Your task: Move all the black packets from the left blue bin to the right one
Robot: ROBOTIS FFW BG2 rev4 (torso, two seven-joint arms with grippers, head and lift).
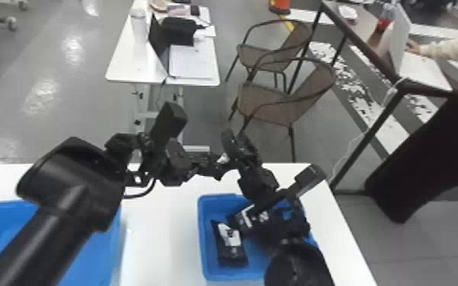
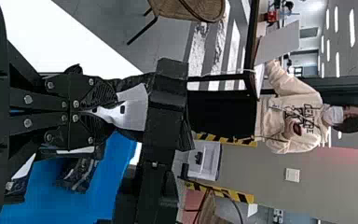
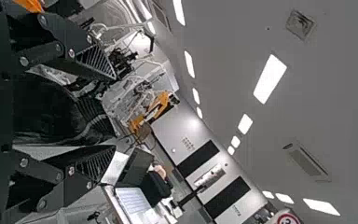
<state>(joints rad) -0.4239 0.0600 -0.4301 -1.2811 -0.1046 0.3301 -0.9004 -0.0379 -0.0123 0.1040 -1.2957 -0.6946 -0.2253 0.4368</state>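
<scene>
**Above the far side of the right blue bin (image 1: pixel 222 203), gripper to gripper at one black packet (image 2: pixel 135 109)**

Slanting up from left of the bin with the left arm (image 1: pixel 64 197), then bending across toward its far side, left gripper (image 1: pixel 218 167) pinched together on the packet's end. Rising over the bin with the right arm (image 1: pixel 296 262), bent upward, right gripper (image 1: pixel 239 148) just beside the other; fingers apart around the packet, contact impossible to tell. Inside the bin, near its left wall, lying with a labelled packet (image 1: pixel 231 243); beside that, with a second labelled packet (image 1: pixel 248 217), partly hidden by the right arm.

Left of the bin, opening onto a broad strip of white table (image 1: pixel 159 228), then the left blue bin (image 1: pixel 99 258), partly under the left arm. Right of the bin, narrowing to the table's slanting edge. Beyond the bin, past the far edge, leading to floor and brown chairs (image 1: pixel 270 104).
</scene>
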